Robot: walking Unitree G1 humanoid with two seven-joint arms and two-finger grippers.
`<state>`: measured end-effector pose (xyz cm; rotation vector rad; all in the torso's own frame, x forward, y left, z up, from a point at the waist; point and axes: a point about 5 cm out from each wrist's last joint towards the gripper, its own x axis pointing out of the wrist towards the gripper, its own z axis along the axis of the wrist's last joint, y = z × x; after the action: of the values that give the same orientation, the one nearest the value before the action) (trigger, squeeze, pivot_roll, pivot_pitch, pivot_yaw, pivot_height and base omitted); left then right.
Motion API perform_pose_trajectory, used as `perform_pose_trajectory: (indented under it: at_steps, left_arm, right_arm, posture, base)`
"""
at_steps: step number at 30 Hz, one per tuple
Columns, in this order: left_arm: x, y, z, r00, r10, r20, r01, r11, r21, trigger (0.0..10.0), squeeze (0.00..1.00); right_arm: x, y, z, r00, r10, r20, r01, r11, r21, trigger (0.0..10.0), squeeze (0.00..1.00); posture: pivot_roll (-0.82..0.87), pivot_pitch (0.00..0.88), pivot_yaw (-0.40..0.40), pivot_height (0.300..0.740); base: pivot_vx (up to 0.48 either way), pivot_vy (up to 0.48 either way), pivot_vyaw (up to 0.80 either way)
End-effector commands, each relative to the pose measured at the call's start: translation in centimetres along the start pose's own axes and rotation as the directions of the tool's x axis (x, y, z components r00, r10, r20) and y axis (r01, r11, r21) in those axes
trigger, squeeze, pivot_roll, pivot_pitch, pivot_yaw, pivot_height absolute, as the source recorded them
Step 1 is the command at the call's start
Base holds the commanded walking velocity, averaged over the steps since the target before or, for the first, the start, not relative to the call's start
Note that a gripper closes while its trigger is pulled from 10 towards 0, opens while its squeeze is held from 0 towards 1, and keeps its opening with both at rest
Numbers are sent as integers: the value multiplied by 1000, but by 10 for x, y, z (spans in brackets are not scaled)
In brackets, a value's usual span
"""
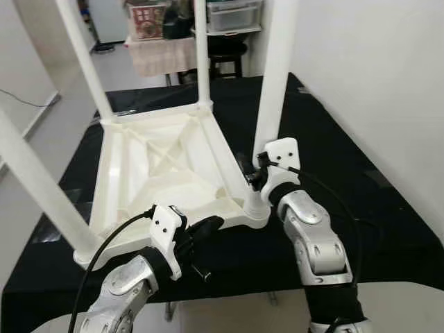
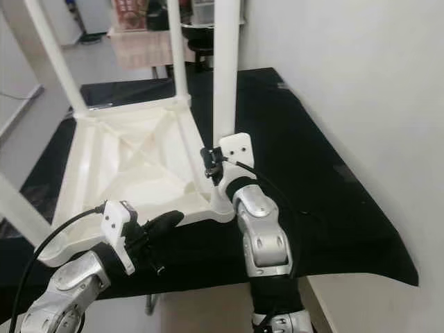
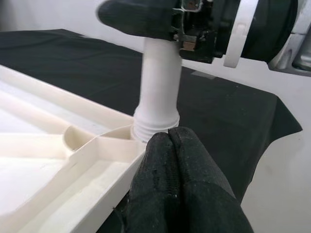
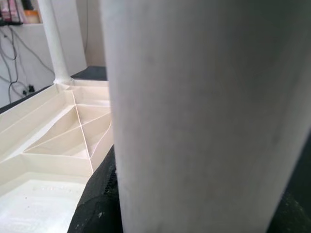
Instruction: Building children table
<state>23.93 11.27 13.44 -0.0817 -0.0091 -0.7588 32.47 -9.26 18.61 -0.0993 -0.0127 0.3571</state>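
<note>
Already the build looks close to finished, judging by how the parts stand. Nearest, at the counter's (image 1: 388, 229) front edge, the left gripper (image 1: 205, 229) is clenched with its fingers pressed together and empty, held clear of the near rim of the upturned tabletop (image 1: 159, 163), which lies underside up across the black counter. Just beyond, at the tabletop's near right corner, the right gripper (image 1: 251, 172) is grasping the near right leg (image 1: 276, 76) low down, just above its socket. That leg stands upright and seems seated. Three other legs (image 1: 83, 55) rise from the remaining corners. What seems left is tightening this last leg and turning the table onto its feet.
</note>
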Motion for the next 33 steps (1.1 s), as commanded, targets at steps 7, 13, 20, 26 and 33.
perform_pose_trajectory:
  at_steps: [7,13,20,26,33]
  left_arm:
    - [0,4,-2,1000,17,-10,-17,1000,-8,10000,0]
    - [1,5,-1,1000,10,-10,-10,1000,-10,10000,0]
    - [2,4,0,1000,12,-4,-12,1000,-11,10000,0]
    - [2,4,0,1000,13,-3,-13,1000,-12,10000,0]
    - [2,2,0,1000,13,-1,-13,1000,-13,10000,0]
  right_arm:
    - [12,8,-17,990,63,-123,-63,998,11,10000,1000]
    - [22,3,-8,982,179,-67,-180,984,-3,10000,808]
    - [24,6,12,801,596,57,-596,803,-11,10000,0]
    - [31,-1,13,703,710,28,-710,704,-10,10000,0]
    - [39,-9,12,654,756,16,-757,654,-1,0,0]
  posture:
    - [-34,83,21,740]
    - [-41,85,25,740]
    - [-38,92,20,740]
    - [-30,94,16,740]
    - [-21,99,7,740]
  base:
    - [0,0,0]
    - [0,0,0]
    - [0,0,0]
    - [0,0,0]
    - [0,0,0]
